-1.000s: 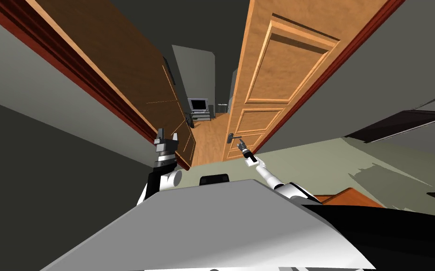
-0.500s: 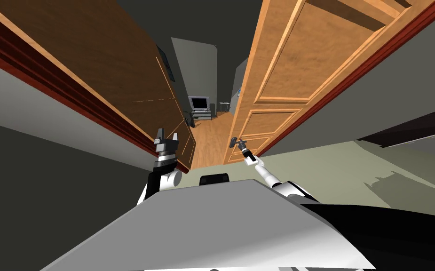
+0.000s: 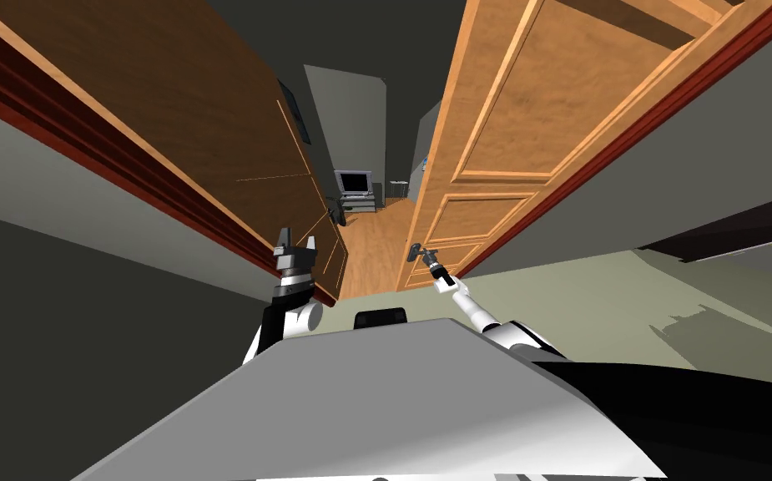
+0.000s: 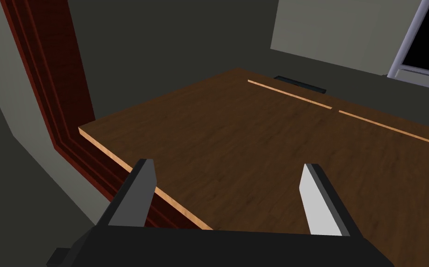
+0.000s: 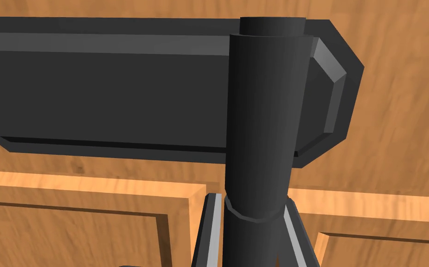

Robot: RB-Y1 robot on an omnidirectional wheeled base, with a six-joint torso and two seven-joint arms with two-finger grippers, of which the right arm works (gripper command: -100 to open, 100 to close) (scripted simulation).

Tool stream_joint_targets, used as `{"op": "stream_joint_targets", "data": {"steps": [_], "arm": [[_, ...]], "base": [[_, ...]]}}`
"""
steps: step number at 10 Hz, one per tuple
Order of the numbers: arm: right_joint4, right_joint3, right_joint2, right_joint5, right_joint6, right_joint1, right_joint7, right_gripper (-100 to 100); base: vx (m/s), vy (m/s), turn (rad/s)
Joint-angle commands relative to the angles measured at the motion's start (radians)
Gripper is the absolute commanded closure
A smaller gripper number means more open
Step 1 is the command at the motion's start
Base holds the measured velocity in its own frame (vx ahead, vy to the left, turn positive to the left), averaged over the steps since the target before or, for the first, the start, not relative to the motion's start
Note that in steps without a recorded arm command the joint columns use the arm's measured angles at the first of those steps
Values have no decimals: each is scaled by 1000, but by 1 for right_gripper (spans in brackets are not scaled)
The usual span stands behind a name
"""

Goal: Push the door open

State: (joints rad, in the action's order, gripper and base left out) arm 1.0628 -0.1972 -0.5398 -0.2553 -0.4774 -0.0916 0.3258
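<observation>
A light wooden panelled door stands ajar on the right, with a dark lever handle near its edge. My right gripper is at that handle. In the right wrist view its two fingers press both sides of the handle's dark bar, which sticks out from a dark backplate; the gripper is shut on it. My left gripper is raised and open, with nothing between its fingers, facing a dark brown door leaf.
The dark brown leaf and its red frame stand close on the left. Between the two doors a narrow gap shows wooden floor and a screen on a stand far off. Grey walls flank both sides.
My view has shifted closer to the doorway. My right gripper has moved from just beside the handle onto it, and its fingers have closed on the bar. The left arm has not moved.
</observation>
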Motion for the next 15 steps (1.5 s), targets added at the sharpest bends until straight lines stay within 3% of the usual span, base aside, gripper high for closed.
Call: {"op": "stream_joint_targets", "data": {"steps": [1,15], "arm": [[-1,-3,2,0,-1,6,1,100],[-120,162,47,-4,10,-54,-77,100]], "base": [[0,0,0],[148,53,-32]]}}
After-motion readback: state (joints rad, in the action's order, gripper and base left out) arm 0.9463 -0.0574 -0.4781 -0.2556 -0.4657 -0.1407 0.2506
